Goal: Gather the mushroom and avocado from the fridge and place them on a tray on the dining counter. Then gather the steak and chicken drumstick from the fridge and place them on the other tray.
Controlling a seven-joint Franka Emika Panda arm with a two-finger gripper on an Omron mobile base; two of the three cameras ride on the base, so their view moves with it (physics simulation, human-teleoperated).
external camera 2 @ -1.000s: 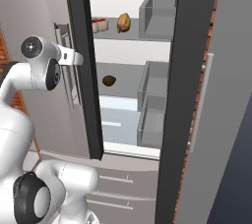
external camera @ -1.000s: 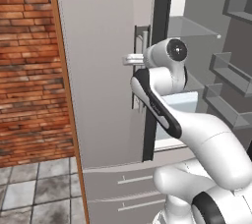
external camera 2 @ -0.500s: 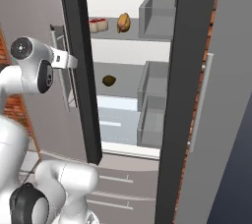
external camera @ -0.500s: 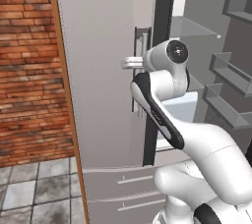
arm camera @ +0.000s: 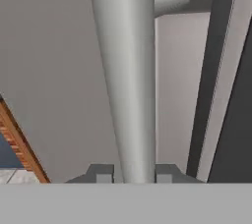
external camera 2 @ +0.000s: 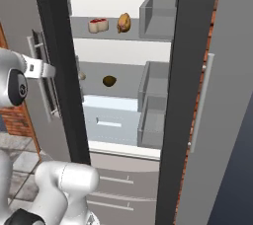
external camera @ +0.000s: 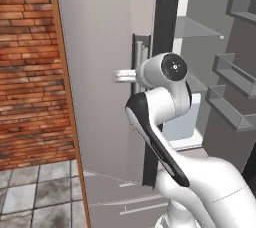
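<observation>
From the left base view we see the fridge (external camera: pixel 105 72) as a broad, smooth grey slab — its left door, with a dark edge strip down the right side. The white arm reaches up to the vertical steel handle (external camera: pixel 139 67), and the gripper (external camera: pixel 131 75) meets it there. To the left stands a rough red brick wall (external camera: pixel 30 67); grey floor tiles (external camera: pixel 30 197) lie below it. Past the door edge, translucent grey door bins (external camera: pixel 235 107) step down the far side.

The right base view looks into the open compartment. On the upper shelf the steak (external camera 2: pixel 98 25), a red chunk with a pale fatty edge, lies just beside the tan, knobbly chicken drumstick (external camera 2: pixel 124 22). One shelf down sits the avocado (external camera 2: pixel 109 81), a small dark roundish ball, and near the door edge a small pale lump (external camera 2: pixel 81 76) that we cannot identify. A pale blue drawer (external camera 2: pixel 111 120) lies under them, and flat grey drawers with slim pulls below.

The hand view gives the close detail: the handle (arm camera: pixel 129 70) is a smooth round matte bar, and the gripper (arm camera: pixel 130 174) is clenched on it — one dark fingertip on each side.
</observation>
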